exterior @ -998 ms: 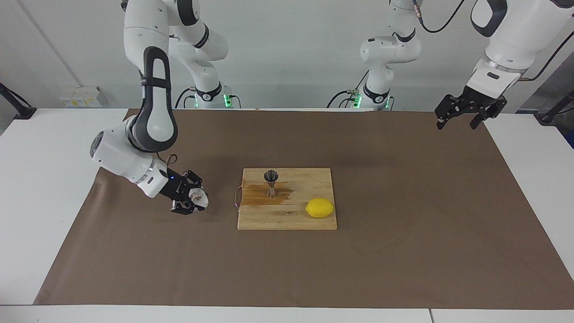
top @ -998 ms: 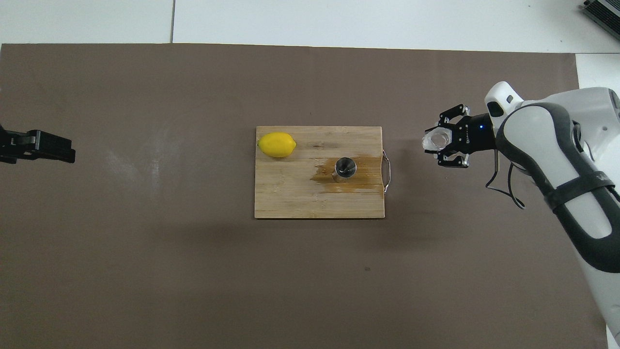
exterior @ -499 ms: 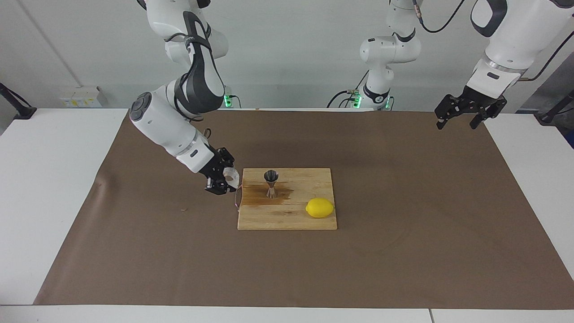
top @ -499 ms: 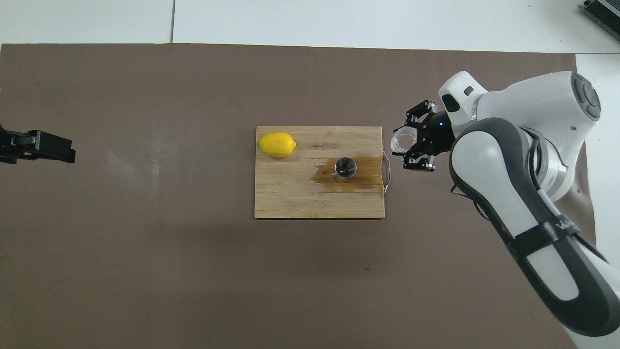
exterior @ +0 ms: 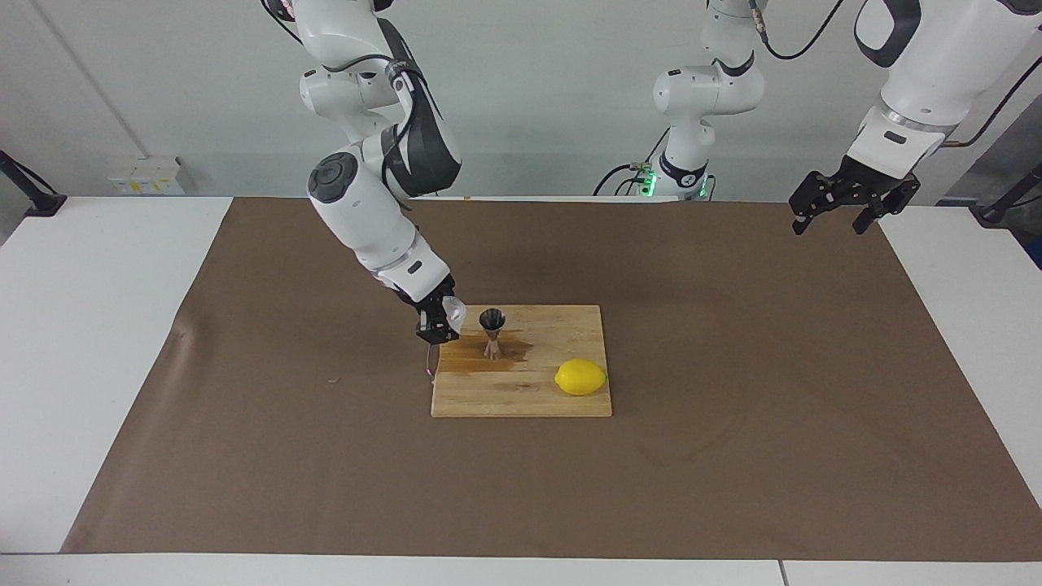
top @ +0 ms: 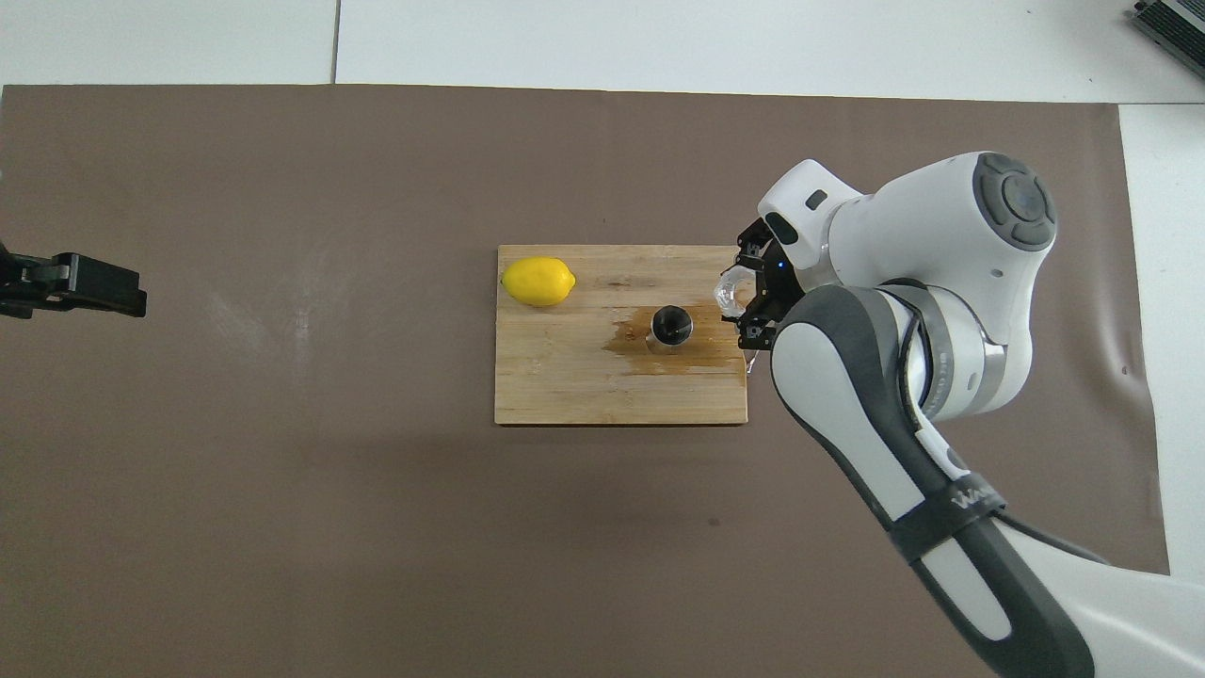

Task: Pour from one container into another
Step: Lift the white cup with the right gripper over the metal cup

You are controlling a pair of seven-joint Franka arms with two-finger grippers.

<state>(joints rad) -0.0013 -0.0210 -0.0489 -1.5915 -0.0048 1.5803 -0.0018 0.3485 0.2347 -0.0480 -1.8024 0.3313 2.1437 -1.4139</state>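
My right gripper [exterior: 440, 323] is shut on the small faceted clear glass cup [exterior: 453, 312] and holds it in the air over the handle end of the wooden cutting board [exterior: 537, 400]. The cup sits close beside the steel hourglass jigger [exterior: 492, 332], higher than its rim and not touching it. In the overhead view the cup [top: 730, 290] shows just off the jigger [top: 671, 327], with the right gripper [top: 750, 303] around it. The jigger stands upright on the board in a dark wet stain. My left gripper [exterior: 832, 223] waits open, raised over the left arm's end of the table.
A yellow lemon [exterior: 580, 377] lies on the board, toward the left arm's end and farther from the robots than the jigger. The board's wire handle [top: 750, 325] sticks out under the right gripper. A brown mat [exterior: 733, 456] covers the table.
My right arm has swung the cup from low over the mat at the right arm's end to beside the jigger at the board's edge. The left arm has not moved.
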